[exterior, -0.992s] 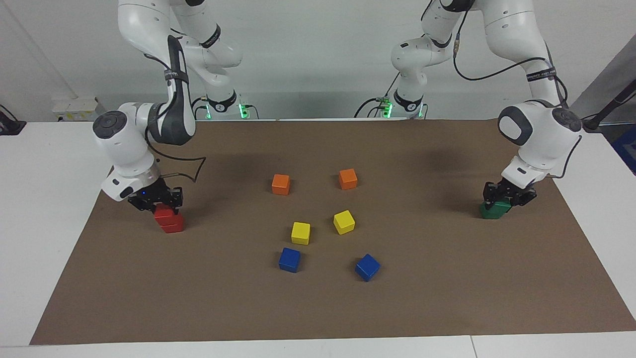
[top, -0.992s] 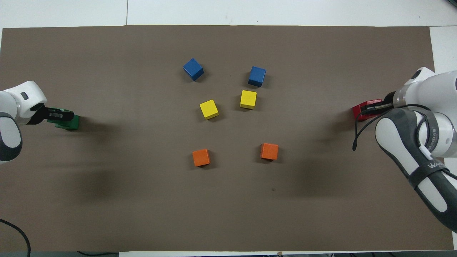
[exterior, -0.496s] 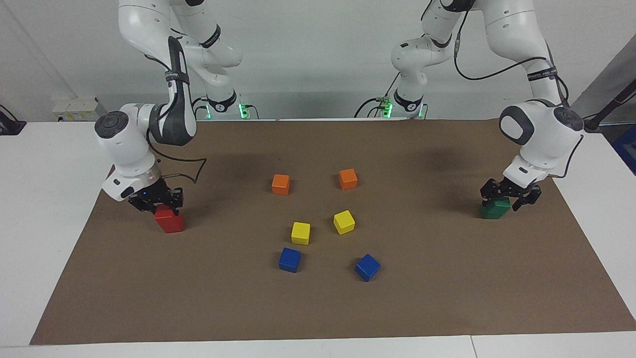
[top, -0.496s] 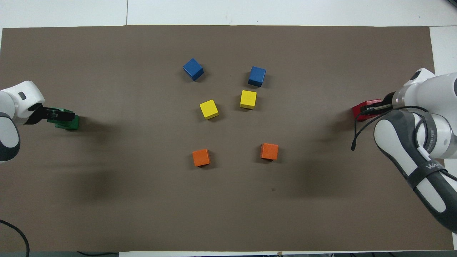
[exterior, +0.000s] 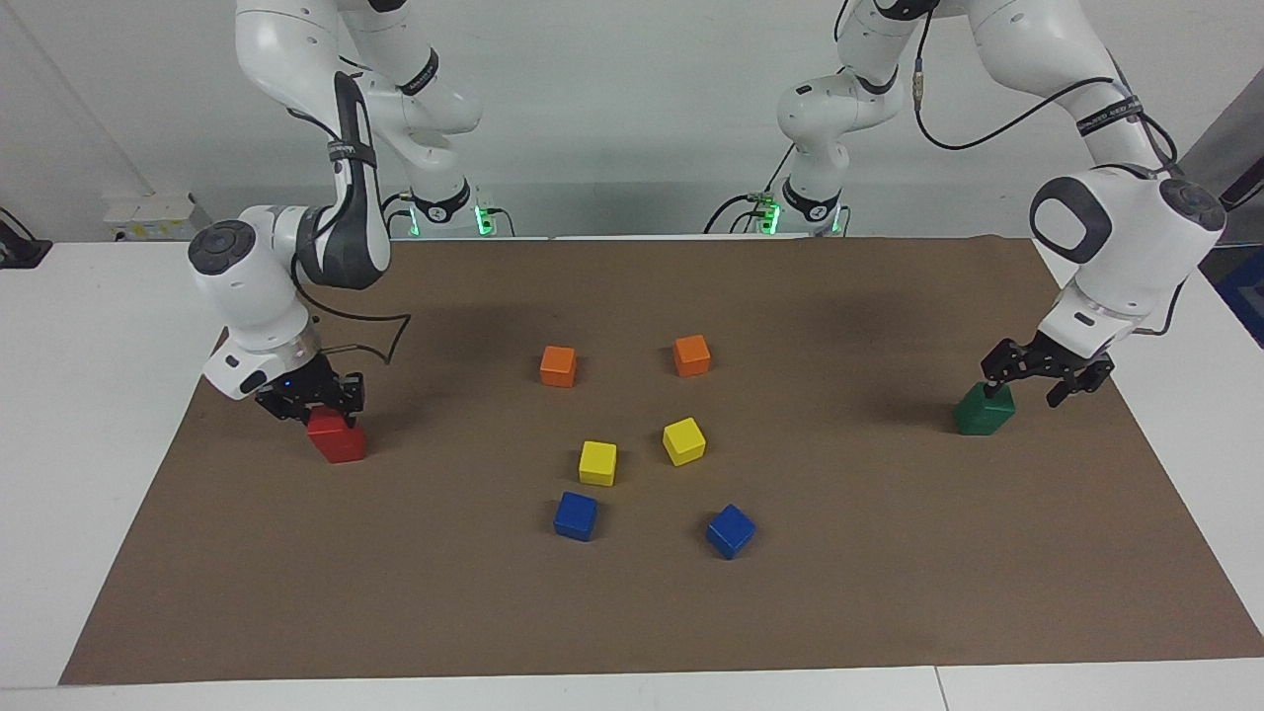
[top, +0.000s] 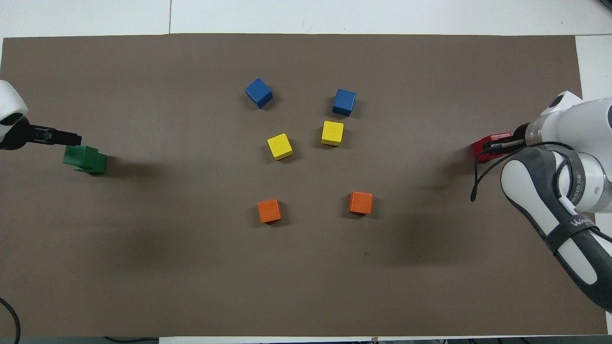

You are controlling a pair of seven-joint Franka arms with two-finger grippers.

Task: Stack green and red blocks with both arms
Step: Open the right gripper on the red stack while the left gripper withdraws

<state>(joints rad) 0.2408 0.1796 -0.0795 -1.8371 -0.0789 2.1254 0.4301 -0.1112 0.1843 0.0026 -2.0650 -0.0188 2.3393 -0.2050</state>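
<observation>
Now green stack (exterior: 984,409) freed, red stack (exterior: 337,438) gripped

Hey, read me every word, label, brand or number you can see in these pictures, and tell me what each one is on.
"WA...": white letters on the lower black strap of the right arm, overhead view; the rest cannot be read.
Upper strap on the same arm: white lettering, too blurred to read.
Left arm's strap, facing view: white lettering, too small to read.
Red blocks, green blocks, other cubes: no text.
</observation>
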